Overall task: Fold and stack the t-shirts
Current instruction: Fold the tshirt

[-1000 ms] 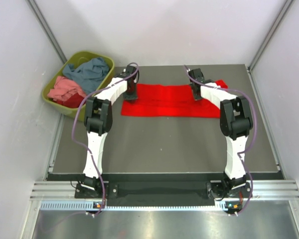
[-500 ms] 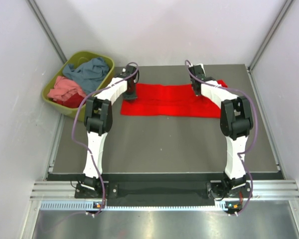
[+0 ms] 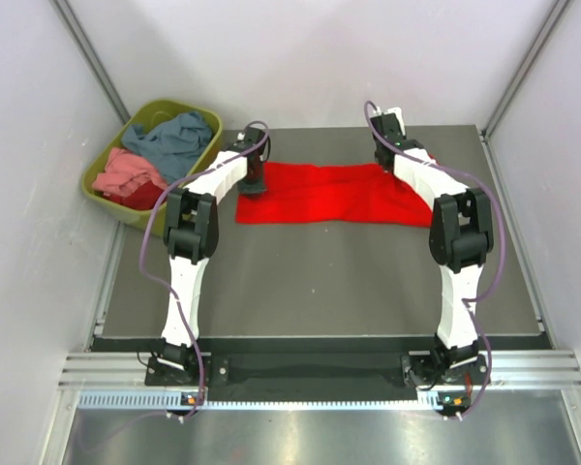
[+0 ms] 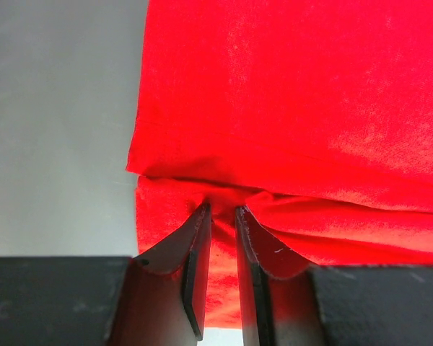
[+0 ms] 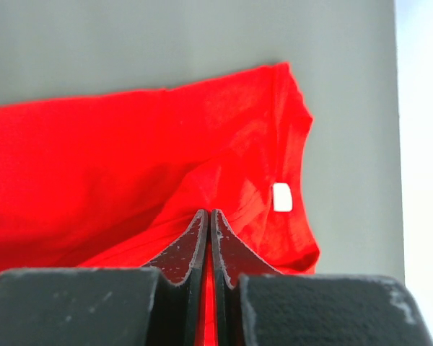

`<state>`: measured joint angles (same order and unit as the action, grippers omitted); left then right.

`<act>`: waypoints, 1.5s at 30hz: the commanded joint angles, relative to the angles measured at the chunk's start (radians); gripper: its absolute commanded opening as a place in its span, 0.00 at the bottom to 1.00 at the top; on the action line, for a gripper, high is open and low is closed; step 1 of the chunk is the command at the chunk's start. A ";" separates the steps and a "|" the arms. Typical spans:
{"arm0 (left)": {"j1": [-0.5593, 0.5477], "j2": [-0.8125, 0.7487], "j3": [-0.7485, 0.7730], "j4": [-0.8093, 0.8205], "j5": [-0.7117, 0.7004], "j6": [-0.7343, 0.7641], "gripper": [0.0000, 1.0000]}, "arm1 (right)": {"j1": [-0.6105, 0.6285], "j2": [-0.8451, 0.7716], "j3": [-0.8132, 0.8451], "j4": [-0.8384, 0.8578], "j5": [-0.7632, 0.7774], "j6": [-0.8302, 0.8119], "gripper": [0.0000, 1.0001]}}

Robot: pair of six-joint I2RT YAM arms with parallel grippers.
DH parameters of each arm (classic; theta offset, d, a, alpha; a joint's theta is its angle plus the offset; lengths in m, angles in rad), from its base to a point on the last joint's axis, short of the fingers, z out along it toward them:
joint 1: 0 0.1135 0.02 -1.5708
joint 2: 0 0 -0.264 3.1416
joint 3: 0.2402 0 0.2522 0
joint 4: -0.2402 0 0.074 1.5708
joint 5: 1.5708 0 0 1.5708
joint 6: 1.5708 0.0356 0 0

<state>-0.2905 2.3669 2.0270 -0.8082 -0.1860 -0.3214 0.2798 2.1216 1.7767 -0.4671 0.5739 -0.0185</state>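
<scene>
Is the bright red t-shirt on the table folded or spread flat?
Folded, partly: the bright red cloth t-shirt lies as a long narrow band, and the left wrist view shows one layer lying over another.

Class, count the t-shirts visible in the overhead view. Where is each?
4. The bright red t-shirt lies spread on the table. The blue-grey t-shirt, salmon pink t-shirt and darker red t-shirt are bunched in the olive-green tub. More may be hidden beneath them.

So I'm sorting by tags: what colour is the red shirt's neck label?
White; the red t-shirt's neck label shows best in the right wrist view.
</scene>
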 commanded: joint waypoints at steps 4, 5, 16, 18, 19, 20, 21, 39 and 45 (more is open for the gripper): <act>0.017 0.031 -0.014 0.024 -0.063 -0.010 0.26 | -0.021 0.011 0.076 0.008 0.037 -0.026 0.00; 0.017 0.031 -0.013 0.023 -0.063 -0.011 0.26 | -0.021 0.018 0.079 0.007 0.032 -0.028 0.00; 0.016 0.020 0.065 -0.017 -0.056 0.008 0.27 | -0.021 0.035 0.084 -0.045 -0.091 -0.024 0.15; 0.016 0.009 0.087 -0.035 -0.038 0.015 0.28 | -0.021 0.020 0.095 -0.070 -0.095 -0.021 0.21; 0.016 -0.004 0.105 -0.045 -0.030 0.015 0.28 | -0.021 0.005 0.099 -0.080 -0.097 -0.017 0.23; 0.016 -0.015 0.113 -0.051 -0.012 0.016 0.29 | -0.021 -0.006 0.111 -0.094 -0.103 -0.003 0.26; 0.016 -0.041 0.121 -0.052 0.005 0.018 0.29 | -0.022 -0.015 0.116 -0.123 -0.111 0.008 0.31; -0.009 -0.175 -0.205 0.060 0.270 -0.088 0.32 | -0.310 -0.285 -0.399 -0.139 -0.428 0.324 0.17; -0.009 -0.089 -0.212 -0.025 0.093 -0.114 0.31 | -0.367 -0.206 -0.459 -0.088 -0.370 0.322 0.15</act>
<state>-0.3019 2.2490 1.8233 -0.7780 0.0193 -0.4103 -0.0597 1.8889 1.3262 -0.6212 0.1867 0.2897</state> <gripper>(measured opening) 0.306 0.154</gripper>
